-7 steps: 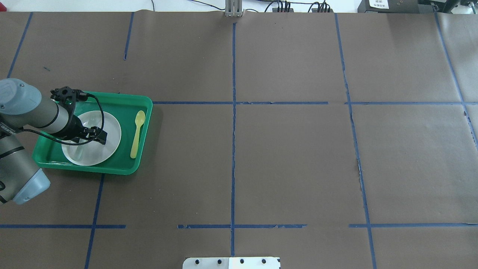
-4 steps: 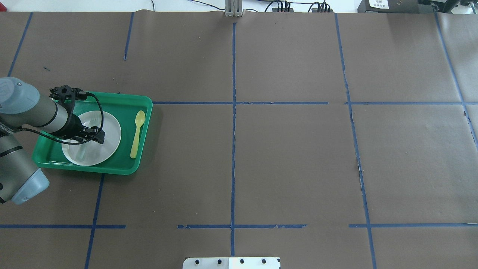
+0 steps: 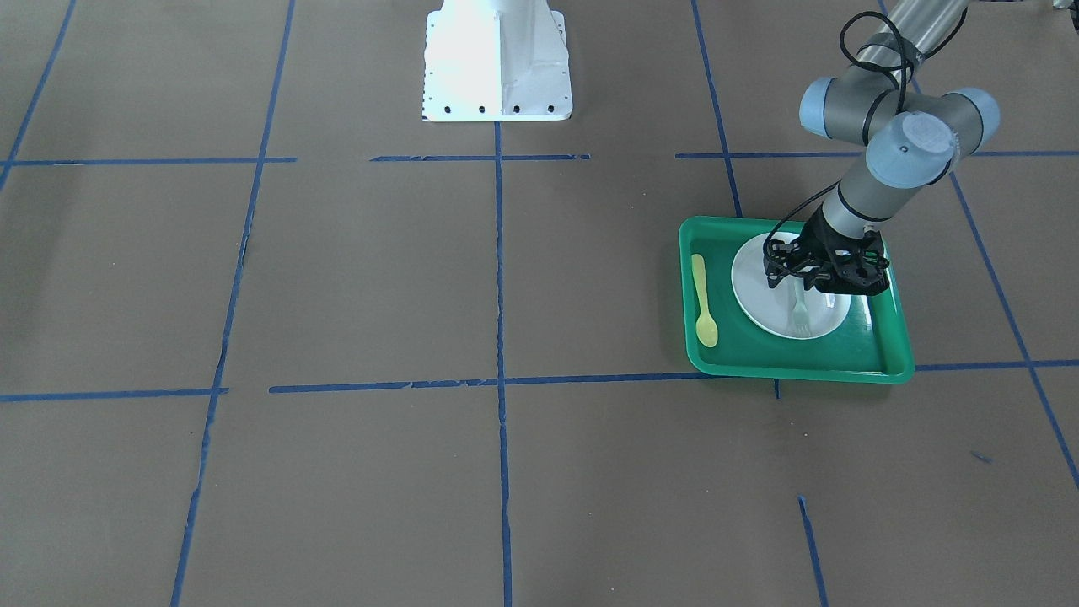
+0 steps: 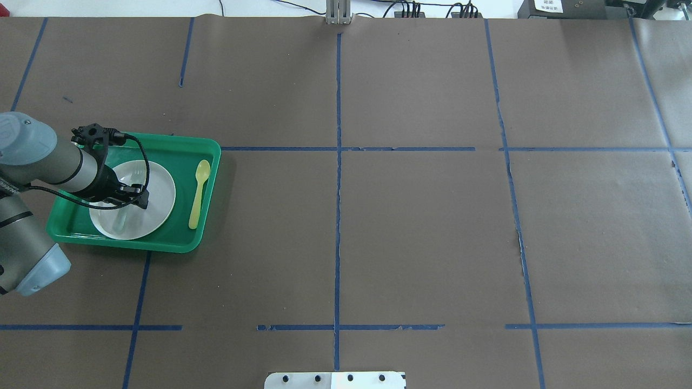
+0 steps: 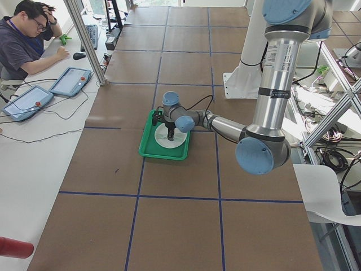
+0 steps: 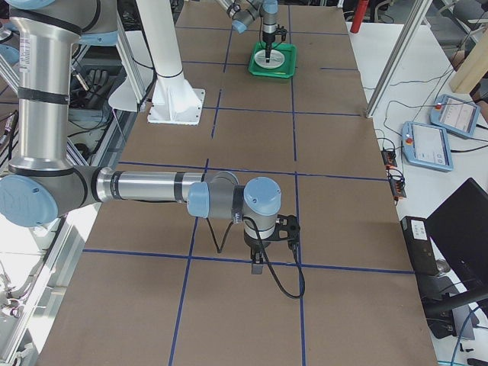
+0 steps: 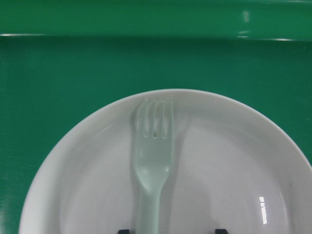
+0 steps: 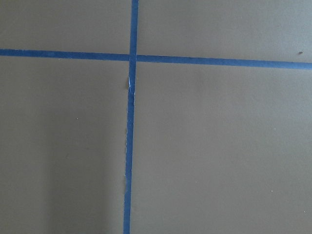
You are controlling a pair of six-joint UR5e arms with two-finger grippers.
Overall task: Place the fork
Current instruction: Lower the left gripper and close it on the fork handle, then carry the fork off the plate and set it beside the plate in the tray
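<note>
The pale white-grey fork (image 7: 153,161) lies flat on the white plate (image 7: 234,161), tines toward the tray's far rim. It also shows in the front-facing view (image 3: 799,316). The plate (image 3: 754,287) sits in the green tray (image 3: 877,354). My left gripper (image 3: 822,274) hangs just over the plate (image 4: 159,194), open. Its fingertips (image 7: 124,230) stand wide on either side of the fork's handle and do not hold it. My right gripper (image 6: 261,263) shows only in the exterior right view, over bare table; I cannot tell its state.
A yellow plastic spoon (image 4: 199,189) lies in the tray (image 4: 178,237) beside the plate, on the side toward the table's middle. The robot's white base plate (image 3: 497,59) is at the table's near edge. Brown paper with blue tape lines covers the table.
My left gripper has closed partway over the plate. The fork stays lying on the plate.
</note>
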